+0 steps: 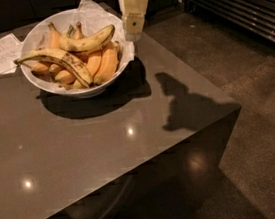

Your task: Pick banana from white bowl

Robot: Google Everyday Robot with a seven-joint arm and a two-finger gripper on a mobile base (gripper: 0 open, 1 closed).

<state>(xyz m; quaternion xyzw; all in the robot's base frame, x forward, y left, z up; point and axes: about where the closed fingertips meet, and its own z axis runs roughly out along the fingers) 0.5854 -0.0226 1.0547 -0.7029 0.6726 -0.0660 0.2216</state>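
Yellow and plump, the banana [88, 40] lies on top of the pile in the white bowl [59, 89], toward the bowl's far side, resting across the orange-toned bananas [102, 64] and just behind the long brown-spotted banana [56, 58]. Its long axis runs nearly side to side across the bowl, rising a little toward the right. That right end reaches almost to the bowl's right rim, and its curve bows downward. I cannot make out which end carries the stem. The cream claw [133, 25] hangs in the air just outside the bowl's right rim, above the counter [107, 150] and clear of the fruit; whether it is wide or narrow I cannot tell. To do the reach well, it should likely travel left over the rim, turn so it closes across the banana's width near mid-length, and descend only onto that top fruit, keeping off the spotted neighbour and the bowl's wall.
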